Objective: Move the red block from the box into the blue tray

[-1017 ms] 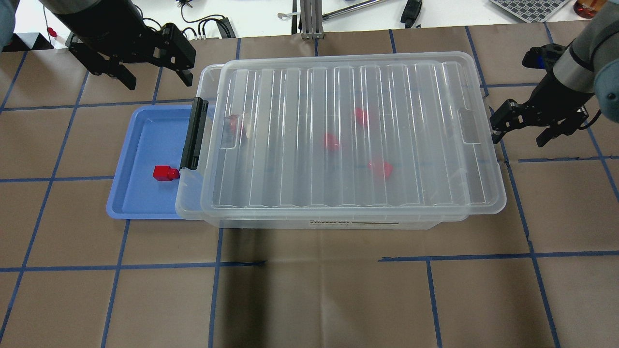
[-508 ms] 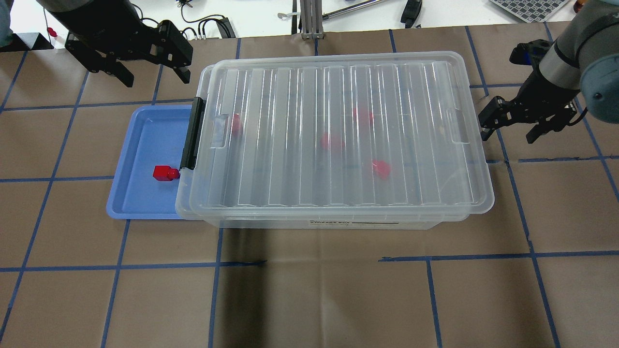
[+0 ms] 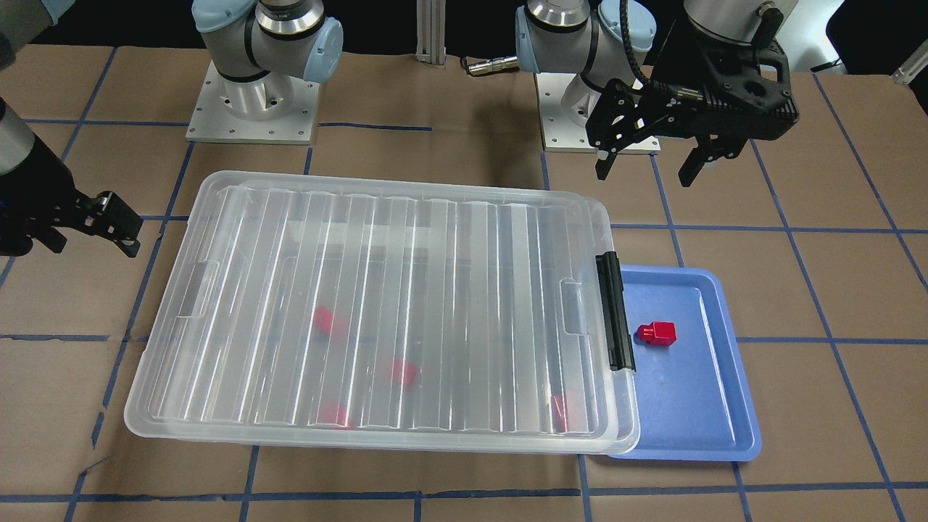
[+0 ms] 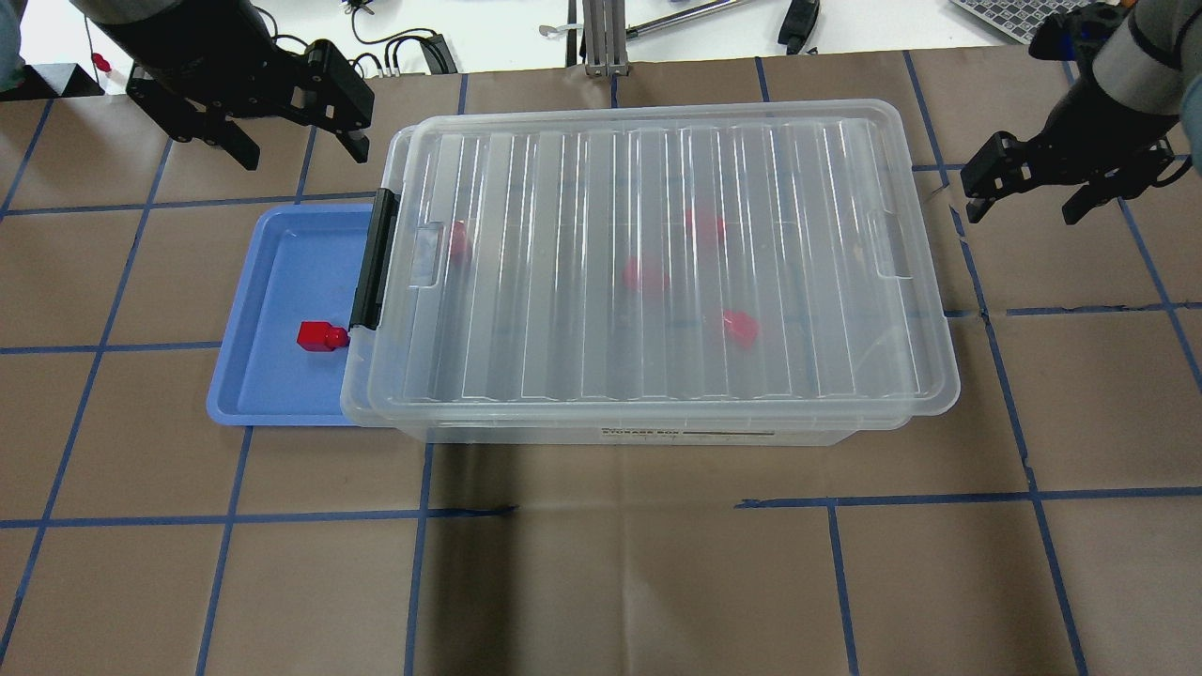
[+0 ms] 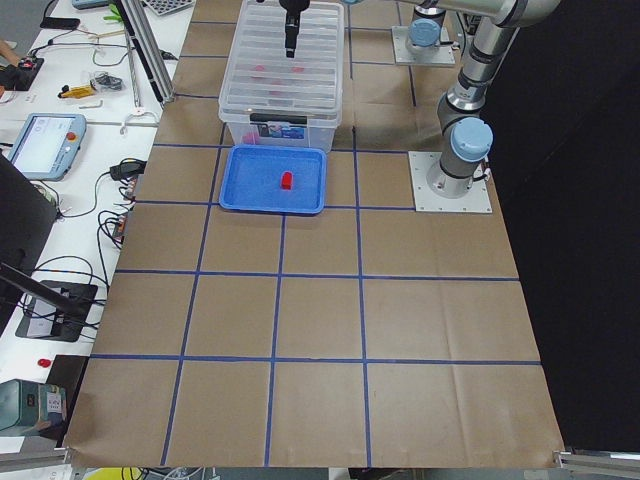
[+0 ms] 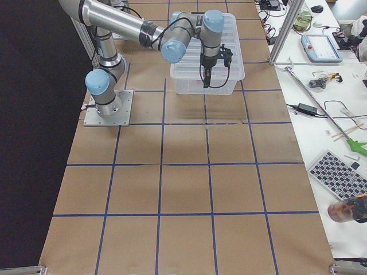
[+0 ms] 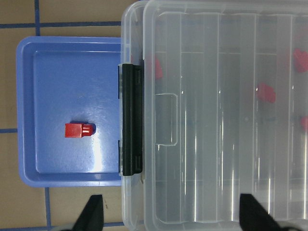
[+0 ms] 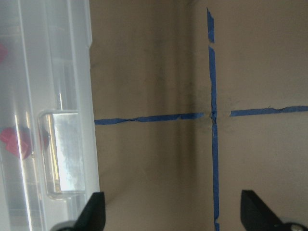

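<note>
One red block (image 4: 322, 335) lies in the blue tray (image 4: 282, 272), next to the box's black latch bar (image 4: 376, 258). It also shows in the left wrist view (image 7: 78, 130) and the front view (image 3: 656, 333). The clear box (image 4: 657, 263) has its ribbed lid on, and several red blocks (image 4: 643, 277) show blurred through it. The box overlaps the tray's right side. My left gripper (image 4: 306, 158) is open and empty, above the table behind the tray. My right gripper (image 4: 1022, 214) is open and empty, off the box's right end, apart from it.
An aluminium post (image 4: 601, 38), cables and tools lie along the white bench past the table's far edge. The two arm bases (image 3: 254, 109) stand on the robot's side. Brown paper with blue tape lines (image 4: 601, 563) covers the table in front of the box.
The lid slid left but still sits a little too far right on the box. My right gripper has pulled back from the lid's right edge, up and to the right. The left gripper has barely moved.
</note>
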